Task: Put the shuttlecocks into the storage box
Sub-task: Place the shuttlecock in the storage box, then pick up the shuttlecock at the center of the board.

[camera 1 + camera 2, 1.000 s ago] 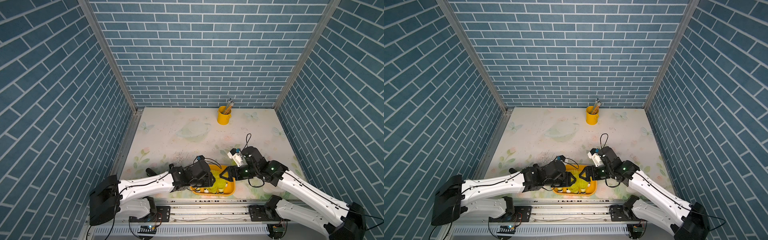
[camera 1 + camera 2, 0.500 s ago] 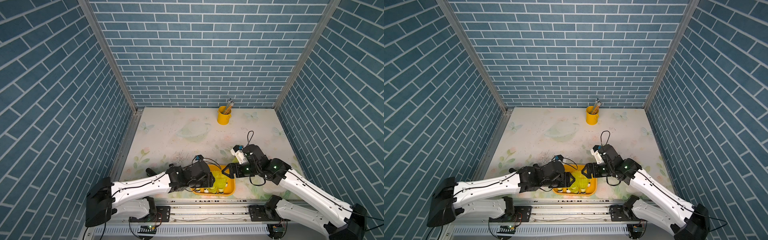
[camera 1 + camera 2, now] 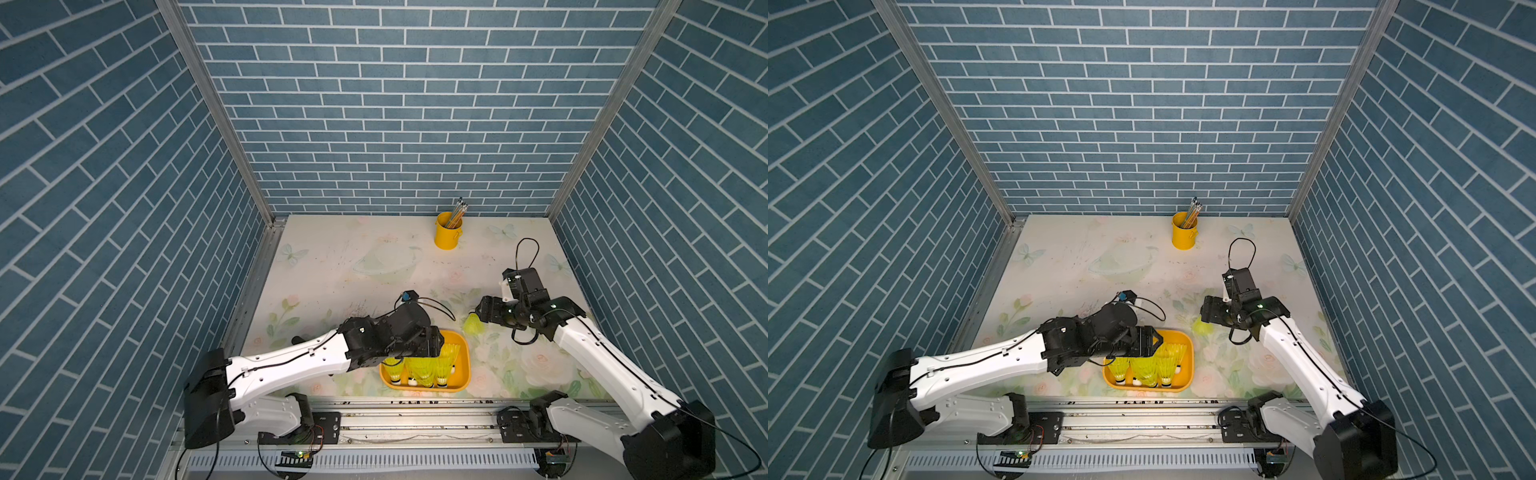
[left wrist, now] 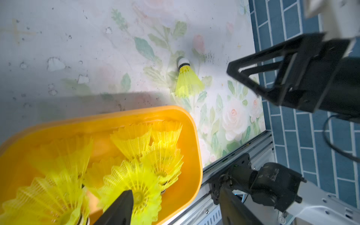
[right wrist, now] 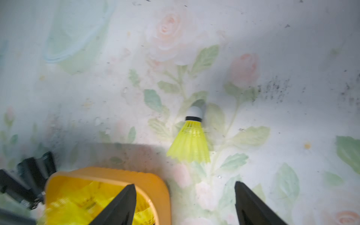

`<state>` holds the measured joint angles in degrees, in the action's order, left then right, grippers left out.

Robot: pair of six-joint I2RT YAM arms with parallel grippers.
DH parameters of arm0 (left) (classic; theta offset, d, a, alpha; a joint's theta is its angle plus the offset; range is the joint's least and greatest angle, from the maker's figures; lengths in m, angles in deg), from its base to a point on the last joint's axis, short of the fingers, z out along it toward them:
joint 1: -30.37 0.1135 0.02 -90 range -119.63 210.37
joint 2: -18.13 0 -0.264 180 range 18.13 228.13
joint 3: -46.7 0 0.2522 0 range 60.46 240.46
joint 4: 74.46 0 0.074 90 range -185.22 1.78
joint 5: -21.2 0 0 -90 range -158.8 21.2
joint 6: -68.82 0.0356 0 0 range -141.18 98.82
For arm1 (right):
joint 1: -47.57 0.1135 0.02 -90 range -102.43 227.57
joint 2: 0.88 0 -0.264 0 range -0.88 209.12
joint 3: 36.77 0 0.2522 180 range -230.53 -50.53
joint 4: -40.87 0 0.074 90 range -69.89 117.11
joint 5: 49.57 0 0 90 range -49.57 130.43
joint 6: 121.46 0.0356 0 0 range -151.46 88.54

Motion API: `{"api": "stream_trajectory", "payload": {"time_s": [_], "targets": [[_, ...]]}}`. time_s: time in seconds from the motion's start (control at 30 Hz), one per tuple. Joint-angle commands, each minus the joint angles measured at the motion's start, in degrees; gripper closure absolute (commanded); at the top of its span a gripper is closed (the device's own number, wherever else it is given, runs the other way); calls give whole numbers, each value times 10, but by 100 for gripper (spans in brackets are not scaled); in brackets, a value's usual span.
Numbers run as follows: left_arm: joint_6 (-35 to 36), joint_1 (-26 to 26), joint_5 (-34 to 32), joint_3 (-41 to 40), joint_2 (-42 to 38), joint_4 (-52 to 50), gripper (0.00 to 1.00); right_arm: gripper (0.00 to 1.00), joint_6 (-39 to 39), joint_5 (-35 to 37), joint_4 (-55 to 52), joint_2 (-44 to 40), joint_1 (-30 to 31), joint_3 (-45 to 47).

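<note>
— What is the storage box [image 4: 116, 116] made of?
— Smooth, glossy orange plastic. The shuttlecocks [image 4: 134, 175] in it have thin, ribbed, see-through neon plastic skirts. The loose shuttlecock [image 5: 190, 142] shows a smooth white tip.
— And the desk [image 3: 332, 257]?
— A matt printed floral sheet, scuffed and flecked with dark specks.
— The robot?
— The left arm [image 3: 291, 365] and right arm [image 3: 602, 365] wear white shells with a slight sheen. The right hand [image 5: 184, 187] is matt black. The rail [image 3: 415, 415] is bare grey metal.

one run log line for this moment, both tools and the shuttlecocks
left tool: over storage box, jaws unclear | right tool: open, empty, by loose shuttlecock on table | storage box: several shuttlecocks inside
</note>
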<state>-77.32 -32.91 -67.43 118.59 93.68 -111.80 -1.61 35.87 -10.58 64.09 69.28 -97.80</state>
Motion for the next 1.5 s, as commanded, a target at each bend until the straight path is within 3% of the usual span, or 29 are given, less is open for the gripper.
{"api": "stream_trajectory", "payload": {"time_s": [0.0, 0.1, 0.23, 0.57, 0.83, 1.3, 1.47], "targets": [[76, 41, 30, 28, 32, 33, 18, 21, -39, 62, 17, 49, -18, 15], [113, 68, 51, 53, 66, 50, 14, 19, -35, 109, 23, 76, -20, 16], [125, 87, 94, 56, 99, 84, 12, 15, -36, 119, 44, 100, -22, 37], [133, 97, 98, 54, 124, 95, 11, 14, -64, 61, 94, 169, -20, 51], [133, 116, 99, 27, 118, 116, 11, 11, -95, 24, 135, 225, -2, 13], [80, 245, 210, -30, 167, 249, 11, 10, -170, -7, 168, 358, 3, -107], [72, 275, 244, -22, 211, 287, 11, 18, -183, 24, 158, 399, 3, -146]]}}
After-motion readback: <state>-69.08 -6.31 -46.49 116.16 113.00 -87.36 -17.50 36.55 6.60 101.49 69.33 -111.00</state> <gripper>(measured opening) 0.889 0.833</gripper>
